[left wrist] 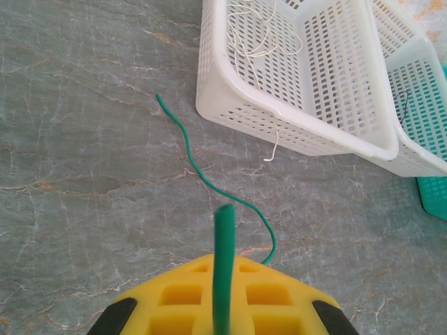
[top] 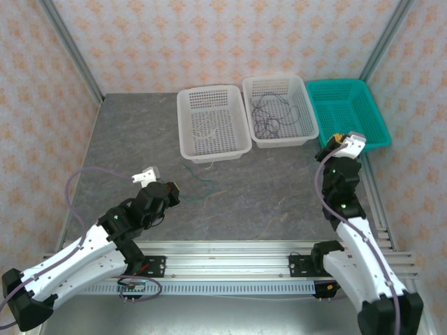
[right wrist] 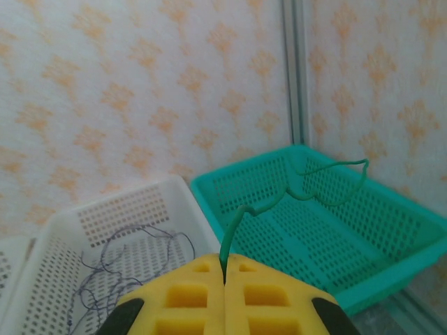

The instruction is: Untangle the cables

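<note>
A green cable (left wrist: 198,169) snakes across the grey table from near the left white basket (left wrist: 307,143) to my left gripper (left wrist: 223,262), which is shut on it; a short stub sticks up past the yellow jaws. From above, this cable (top: 199,174) runs from the basket's front to the left gripper (top: 171,190). My right gripper (right wrist: 224,262) is shut on another green cable (right wrist: 279,199), held up so it curls over the teal basket (right wrist: 391,237). Thin white cables (left wrist: 258,35) lie in the left basket. Dark cables (right wrist: 119,258) lie in the middle white basket (top: 260,91).
Three baskets stand in a row at the back: two white, then a teal one (top: 363,91) at the right beside the right gripper (top: 335,142). One white cable end (left wrist: 274,146) pokes out through the left basket's wall. Patterned walls and metal posts enclose the table.
</note>
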Available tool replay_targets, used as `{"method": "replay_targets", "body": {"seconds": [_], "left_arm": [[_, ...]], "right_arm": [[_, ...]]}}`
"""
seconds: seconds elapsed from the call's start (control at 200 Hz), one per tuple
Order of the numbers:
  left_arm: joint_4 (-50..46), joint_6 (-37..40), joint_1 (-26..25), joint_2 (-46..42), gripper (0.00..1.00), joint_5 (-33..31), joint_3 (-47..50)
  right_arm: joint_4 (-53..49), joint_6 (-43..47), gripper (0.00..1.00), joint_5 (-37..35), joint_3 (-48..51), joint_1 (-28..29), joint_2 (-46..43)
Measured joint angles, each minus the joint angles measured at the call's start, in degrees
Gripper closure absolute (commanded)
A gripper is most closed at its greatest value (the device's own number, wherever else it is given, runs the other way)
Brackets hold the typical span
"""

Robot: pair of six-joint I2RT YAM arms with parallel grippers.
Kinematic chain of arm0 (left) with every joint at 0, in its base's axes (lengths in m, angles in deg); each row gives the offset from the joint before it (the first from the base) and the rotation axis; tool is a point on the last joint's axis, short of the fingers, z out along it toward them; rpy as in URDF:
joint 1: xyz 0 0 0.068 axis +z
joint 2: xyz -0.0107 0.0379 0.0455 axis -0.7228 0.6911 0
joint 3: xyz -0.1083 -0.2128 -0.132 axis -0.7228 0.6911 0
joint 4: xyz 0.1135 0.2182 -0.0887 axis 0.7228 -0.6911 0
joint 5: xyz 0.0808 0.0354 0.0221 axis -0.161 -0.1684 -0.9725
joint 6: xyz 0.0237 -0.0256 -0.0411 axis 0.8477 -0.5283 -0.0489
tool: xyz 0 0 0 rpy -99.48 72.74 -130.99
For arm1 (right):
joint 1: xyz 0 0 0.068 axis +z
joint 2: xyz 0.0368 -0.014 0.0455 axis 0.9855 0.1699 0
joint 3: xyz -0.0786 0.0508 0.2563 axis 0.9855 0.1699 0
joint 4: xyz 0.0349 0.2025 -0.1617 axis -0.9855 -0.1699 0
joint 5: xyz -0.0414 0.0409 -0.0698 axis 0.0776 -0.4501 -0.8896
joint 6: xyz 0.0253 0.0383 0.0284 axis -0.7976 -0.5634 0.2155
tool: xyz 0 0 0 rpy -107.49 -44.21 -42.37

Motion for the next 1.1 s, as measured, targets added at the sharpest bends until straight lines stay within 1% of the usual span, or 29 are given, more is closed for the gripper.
{"method": "replay_targets", "body": {"seconds": [0.085, 0.185, 0.295, 0.395, 0.495, 0.671, 0.791, 0.901, 0.961, 0.991, 1.031, 1.101], "left_arm": [[0.1, 0.0, 0.0, 0.0, 1.00, 0.0, 0.0], [0.2, 0.0, 0.0, -0.4, 1.00, 0.0, 0.0], [0.2, 0.0, 0.0, -1.0, 1.00, 0.0, 0.0], [0.2, 0.0, 0.0, -1.9, 1.00, 0.0, 0.0], [0.1, 0.0, 0.0, -2.9, 1.00, 0.0, 0.2], [0.0, 0.0, 0.0, -3.9, 1.00, -0.1, 0.6], [0.1, 0.0, 0.0, -4.0, 1.00, -0.1, 0.6], [0.3, 0.0, 0.0, -3.6, 1.00, 0.0, 0.6], [0.4, 0.0, 0.0, -3.2, 1.00, 0.0, 0.6], [0.4, 0.0, 0.0, -3.1, 1.00, 0.0, 0.6], [0.5, 0.0, 0.0, -2.9, 1.00, 0.0, 0.6], [0.8, 0.0, 0.0, -2.7, 1.00, 0.0, 0.6]], "right_arm": [[3.2, -4.2, 1.00, 6.1, 1.2, -5.7, 7.1], [5.6, -7.4, 1.00, 11.8, 1.0, -9.0, 14.4], [7.2, -10.1, 1.00, 15.0, 0.5, -9.7, 18.9], [8.1, -11.8, 1.00, 17.0, -2.1, -10.8, 22.5], [9.4, -13.1, 1.00, 18.7, -6.4, -12.1, 26.9], [10.0, -13.7, 1.00, 19.6, -14.0, -12.3, 34.2], [10.4, -13.7, 1.00, 22.3, -20.0, -12.6, 41.2], [11.5, -12.6, 0.99, 22.8, -24.0, -12.7, 47.2], [11.4, -11.3, 0.93, 22.2, -25.7, -12.8, 50.2], [11.1, -10.9, 0.85, 21.9, -26.7, -13.0, 51.5], [10.5, -10.6, 0.65, 21.7, -28.0, -13.4, 53.3], [9.2, -11.9, 0.43, 21.8, -30.4, -15.1, 56.1]]}}
